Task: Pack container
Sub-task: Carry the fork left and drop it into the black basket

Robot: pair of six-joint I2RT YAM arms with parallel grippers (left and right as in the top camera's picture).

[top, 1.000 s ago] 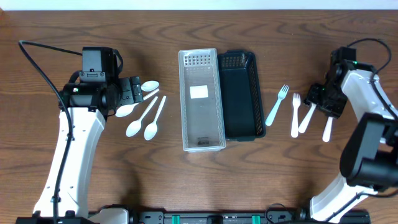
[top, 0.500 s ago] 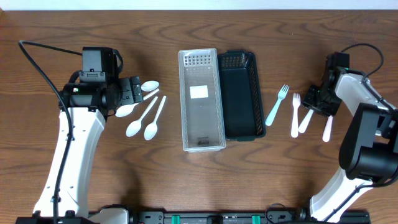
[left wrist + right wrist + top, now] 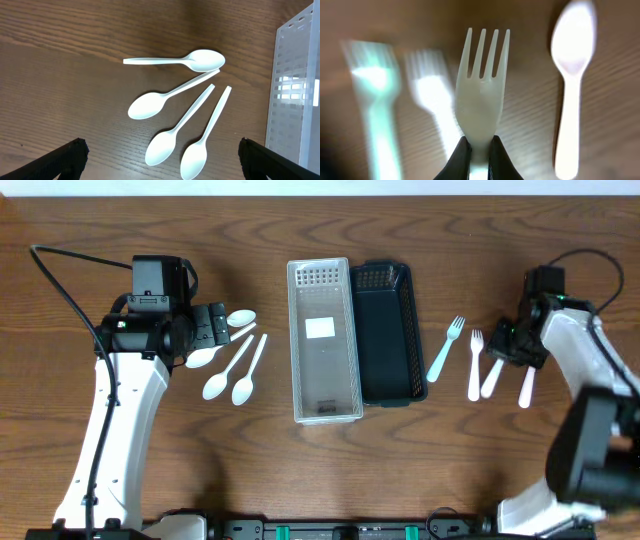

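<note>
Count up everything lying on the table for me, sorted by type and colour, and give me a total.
White spoons: 5, four on the left, one at far right
White forks: 2, one in the right gripper
Teal fork: 1
Clear basket: 1
Black basket: 1
Total: 10
</note>
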